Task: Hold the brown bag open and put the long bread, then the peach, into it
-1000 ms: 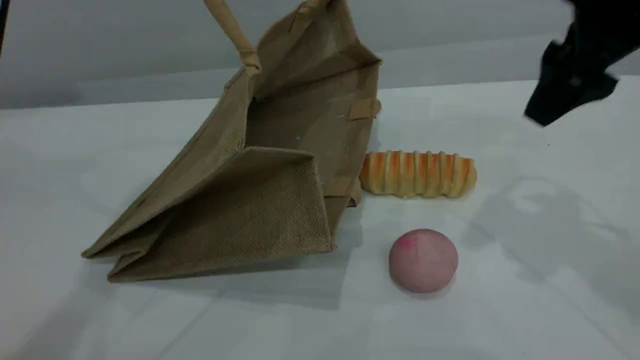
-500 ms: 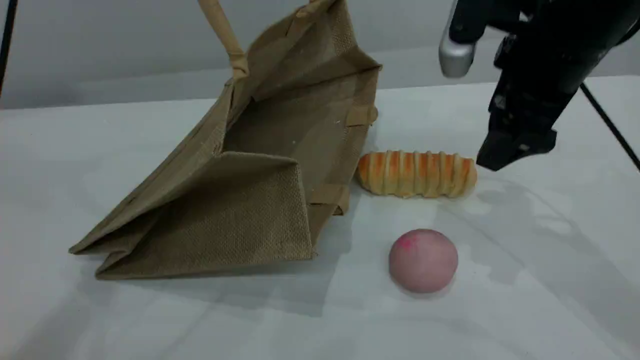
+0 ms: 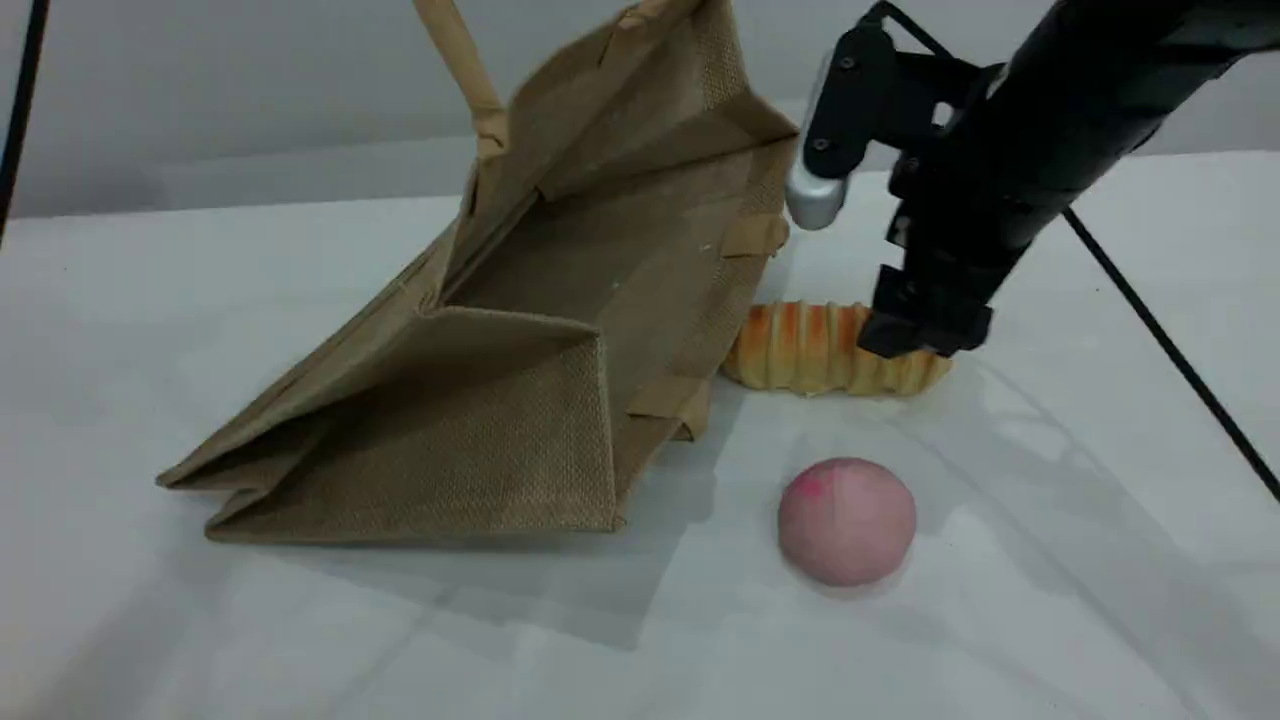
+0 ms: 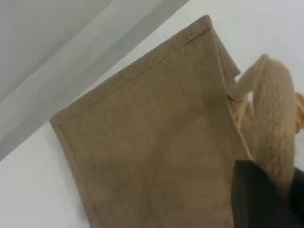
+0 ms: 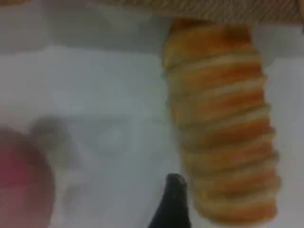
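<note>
The brown bag (image 3: 500, 450) lies tilted on its side, its mouth held open toward the right. Its rope handle (image 3: 468, 70) is pulled up out of the scene view's top edge. In the left wrist view my left fingertip (image 4: 259, 199) is shut on that handle (image 4: 273, 118) above the bag's wall (image 4: 152, 142). The long bread (image 3: 800, 345) lies just right of the bag's mouth. My right gripper (image 3: 920, 335) hangs open over the bread's right end. In the right wrist view its fingertip (image 5: 173, 199) is just left of the bread (image 5: 221, 123). The peach (image 3: 846, 520) sits nearer the front.
Everything rests on a white table (image 3: 1050, 560). A thin black cable (image 3: 1170, 350) runs from my right arm down toward the right edge. The peach (image 5: 19, 180) shows blurred at the right wrist view's left edge.
My right arm has come in from the upper right and dropped down onto the bread's right end. The bag has swayed a little under the held handle.
</note>
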You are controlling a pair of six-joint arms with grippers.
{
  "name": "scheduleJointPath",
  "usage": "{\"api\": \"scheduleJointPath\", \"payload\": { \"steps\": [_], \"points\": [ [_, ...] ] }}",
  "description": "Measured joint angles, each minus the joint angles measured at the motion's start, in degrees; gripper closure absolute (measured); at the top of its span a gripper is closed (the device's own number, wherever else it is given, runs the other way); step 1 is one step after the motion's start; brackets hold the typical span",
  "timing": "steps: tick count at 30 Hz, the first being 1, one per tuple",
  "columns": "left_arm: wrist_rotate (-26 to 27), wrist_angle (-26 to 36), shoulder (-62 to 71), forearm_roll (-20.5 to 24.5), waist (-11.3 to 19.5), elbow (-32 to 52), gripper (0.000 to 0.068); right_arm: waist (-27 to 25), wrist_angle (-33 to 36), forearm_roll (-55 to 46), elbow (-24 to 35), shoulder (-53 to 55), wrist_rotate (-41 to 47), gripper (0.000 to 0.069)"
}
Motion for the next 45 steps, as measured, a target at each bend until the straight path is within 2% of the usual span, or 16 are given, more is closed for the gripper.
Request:
{"api": "scheduleJointPath", "payload": {
  "steps": [6, 20, 24, 35, 45],
  "points": [
    [-0.1, 0.1, 0.0, 0.0, 0.0, 0.0, 0.0589, 0.9, -5.2, 0.0, 0.0, 2.8, 0.1, 0.012],
    [-0.1, 0.1, 0.0, -0.2, 0.0, 0.0, 0.0589, 0.9, -12.4, 0.2, 0.0, 8.5, 0.1, 0.012],
    [-0.1, 0.1, 0.0, -0.2, 0.0, 0.0, 0.0589, 0.9, -12.6, 0.7, 0.0, 8.6, 0.1, 0.0123],
    [-0.1, 0.1, 0.0, -0.2, 0.0, 0.0, 0.0589, 0.9, -11.3, 1.1, 0.0, 8.6, 1.4, 0.0256],
    [-0.1, 0.1, 0.0, -0.2, 0.0, 0.0, 0.0589, 0.9, -12.5, 2.2, 0.0, 8.6, 2.3, 0.0279]
  ]
}}
